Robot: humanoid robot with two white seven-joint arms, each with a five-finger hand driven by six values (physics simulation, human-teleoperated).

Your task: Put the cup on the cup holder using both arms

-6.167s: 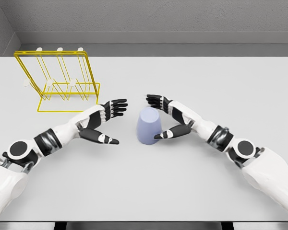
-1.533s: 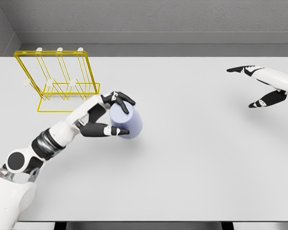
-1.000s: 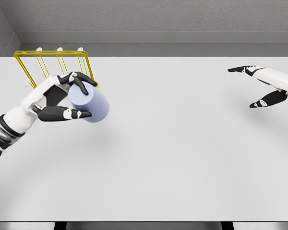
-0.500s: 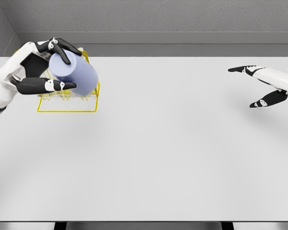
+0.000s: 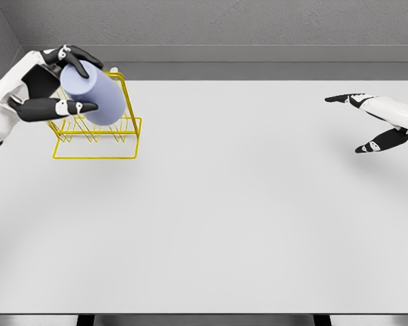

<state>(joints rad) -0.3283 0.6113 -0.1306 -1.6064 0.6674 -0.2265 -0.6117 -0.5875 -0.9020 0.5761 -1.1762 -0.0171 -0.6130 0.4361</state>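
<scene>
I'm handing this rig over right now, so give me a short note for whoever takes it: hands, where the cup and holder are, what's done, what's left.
Left hand: shut on the cup, holding it tilted in the air in front of the yellow wire cup holder at the table's far left.
Right hand: open, holding nothing, at the far right edge above the table.
Done: the cup is off the table and carried to the holder.
Left: seat the cup on one of the holder's pegs, then release. Whether it already touches a peg cannot be told from the head view.
</scene>
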